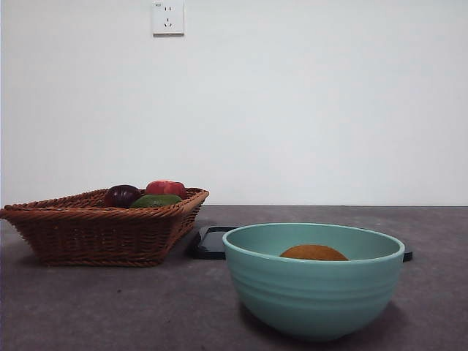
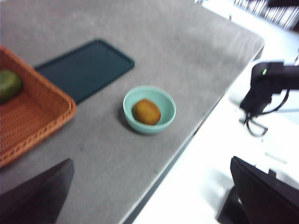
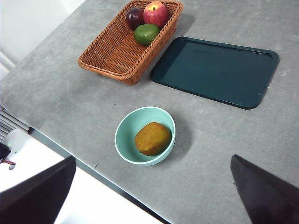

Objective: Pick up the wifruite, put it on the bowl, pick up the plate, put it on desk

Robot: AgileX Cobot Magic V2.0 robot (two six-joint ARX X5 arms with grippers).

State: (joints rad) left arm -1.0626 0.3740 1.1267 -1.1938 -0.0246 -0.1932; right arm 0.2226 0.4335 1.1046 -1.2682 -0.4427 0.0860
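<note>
The brownish-orange wifruite [image 3: 152, 138] lies inside the mint-green bowl [image 3: 125, 133], which stands near the desk's front edge. From the front only the top of the wifruite [image 1: 314, 253] shows above the rim of the bowl [image 1: 314, 292]. The plate [image 3: 215, 70], a dark teal rectangular tray, lies flat on the desk [image 3: 93, 102] behind the bowl and beside the basket. My left gripper [image 2: 151, 160] and right gripper [image 3: 152, 157] both hang high above the desk, open and holding nothing. Neither arm appears in the front view.
A brown wicker basket [image 3: 121, 51] at the back left holds a dark purple fruit [image 3: 135, 17], a red apple [image 3: 156, 13] and a green fruit [image 3: 146, 33]. The desk's front edge [image 3: 93, 175] runs close to the bowl. A black device [image 2: 268, 84] stands off the desk.
</note>
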